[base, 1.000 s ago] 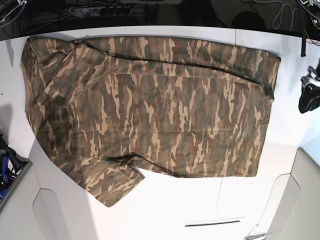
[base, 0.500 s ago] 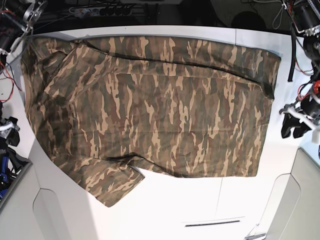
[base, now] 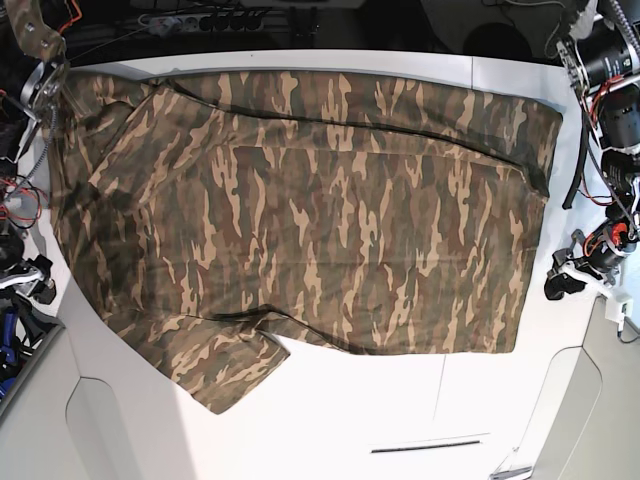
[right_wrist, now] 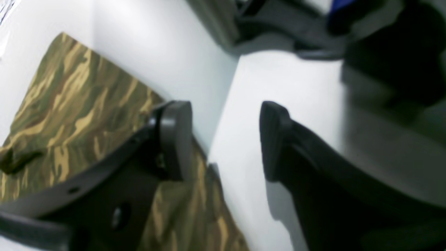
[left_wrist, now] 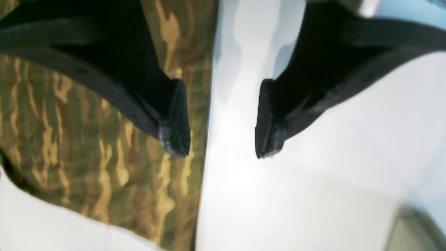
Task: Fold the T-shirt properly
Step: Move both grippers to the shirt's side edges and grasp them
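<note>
Both end effectors hold nothing. Left end effector (left_wrist: 223,130) is partly open, right over the T-shirt's (base: 300,220) edge. Right end effector (right_wrist: 226,139) is partly open too, above the T-shirt's other edge. T-shirt lies flat on the white surface (base: 400,410), spread out between both.

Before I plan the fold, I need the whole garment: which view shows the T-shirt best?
The base view: the whole T-shirt lies spread on the white table. The left wrist view shows only one edge, the right wrist view a corner.
</note>
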You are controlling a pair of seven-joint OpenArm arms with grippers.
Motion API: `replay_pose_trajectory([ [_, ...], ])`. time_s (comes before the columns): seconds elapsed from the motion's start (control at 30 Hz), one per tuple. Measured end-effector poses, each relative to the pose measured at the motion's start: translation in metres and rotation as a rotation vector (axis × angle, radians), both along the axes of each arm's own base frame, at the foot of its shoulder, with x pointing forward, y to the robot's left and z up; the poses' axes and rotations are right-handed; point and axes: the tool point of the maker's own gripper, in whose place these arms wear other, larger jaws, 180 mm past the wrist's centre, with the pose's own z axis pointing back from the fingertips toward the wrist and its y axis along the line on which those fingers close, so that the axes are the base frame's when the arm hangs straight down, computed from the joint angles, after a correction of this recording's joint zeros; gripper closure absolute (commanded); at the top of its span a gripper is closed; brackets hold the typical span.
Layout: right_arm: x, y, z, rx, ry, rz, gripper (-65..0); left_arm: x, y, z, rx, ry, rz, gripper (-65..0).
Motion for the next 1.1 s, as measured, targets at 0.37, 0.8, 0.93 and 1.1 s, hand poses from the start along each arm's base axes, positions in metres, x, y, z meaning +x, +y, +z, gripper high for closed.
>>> replay_pose_trajectory([
  [0.37,-0.012,0.005,-0.031,0.044,0.040,-0.024,-31.0,-0.006,-0.013,-0.028,-0.086,0.044,0.015,-33.1],
  [0.8,0.007,0.069,-0.038,0.076,0.026,0.123,-31.0,0.001,-0.047,-0.031,-0.168,0.016,-0.047,-33.1],
  [0.93,0.011,0.088,-0.041,0.094,0.020,0.153,-31.0,0.000,-0.055,-0.032,-0.185,0.018,-0.073,-31.9],
  [1.1,0.013,0.103,-0.042,0.116,0.009,0.179,-30.8,0.001,-0.064,-0.035,-0.178,0.035,-0.104,-23.7],
])
